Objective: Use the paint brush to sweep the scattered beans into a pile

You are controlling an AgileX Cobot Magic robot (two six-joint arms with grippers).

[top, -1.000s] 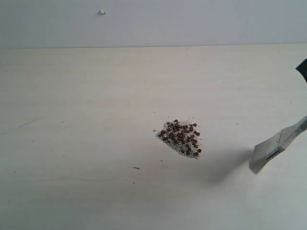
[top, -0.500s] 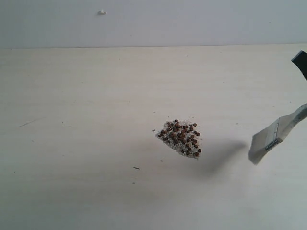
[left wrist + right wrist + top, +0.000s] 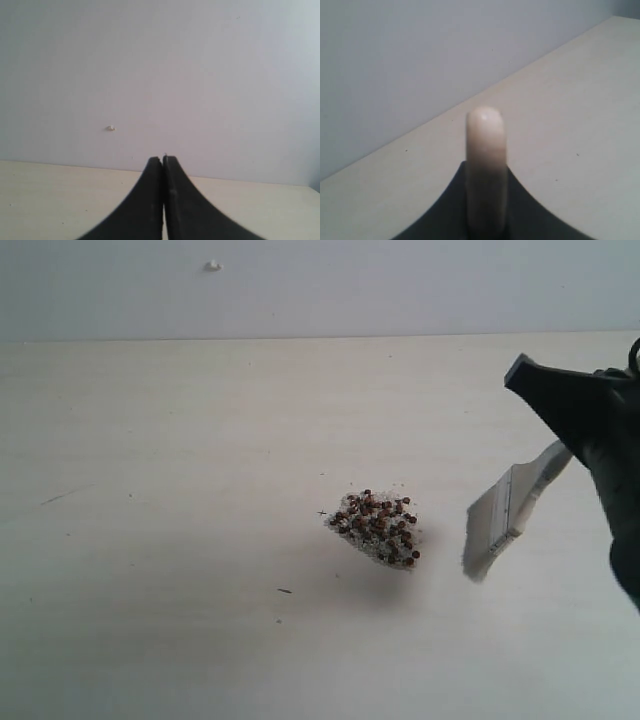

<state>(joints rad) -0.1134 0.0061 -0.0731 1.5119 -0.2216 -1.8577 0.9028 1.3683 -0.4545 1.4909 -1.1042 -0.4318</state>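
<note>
paint brush (image 3: 508, 514) moved nearer pile (image 3: 378, 528), R wrist view: handle (image 3: 486, 160) only

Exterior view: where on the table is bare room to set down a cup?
The pale wooden table is bare over its left half, bordered by the back wall and the mound of brown beans and whitish crumbs. Crowded: the gap between that mound and the wide flat pale-bristled paint brush.

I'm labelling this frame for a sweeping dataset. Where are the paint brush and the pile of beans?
paint brush (image 3: 516, 502), exterior view, on the metal ferrule at mid-brush.
pile (image 3: 377, 527), exterior view, on the middle of the bean mound.
</note>
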